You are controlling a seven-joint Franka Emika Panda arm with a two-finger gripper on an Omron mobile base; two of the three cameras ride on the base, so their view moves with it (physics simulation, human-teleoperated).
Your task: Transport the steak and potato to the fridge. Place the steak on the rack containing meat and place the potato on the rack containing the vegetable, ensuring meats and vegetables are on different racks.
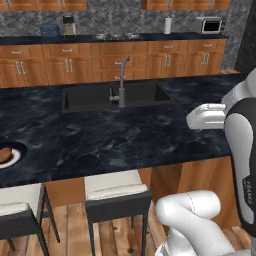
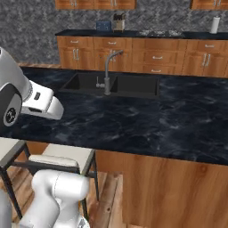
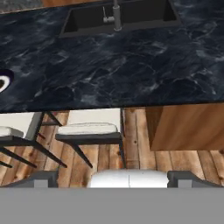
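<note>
Dark marble island counter [image 1: 125,135], sunken sink [image 1: 117,95]

white arm folded low – gripper [image 3: 112,178] wide open, holding nothing.

Arm [image 1: 240,150]: glossy white rounded shells, dark grey-black bands at joints. Upper link in left base view dark, with small pale lettering down its side, too small to read. Lower link white, bulbous elbow, thin dashed seam line across shell. Right base view: white shoulder shell with round dark joint cap, pale ring mark at centre; white boxy wrist segment with small dark rectangular mark. Gripper [image 3: 112,181]: two small dark grey fingertips, set wide apart.
</note>
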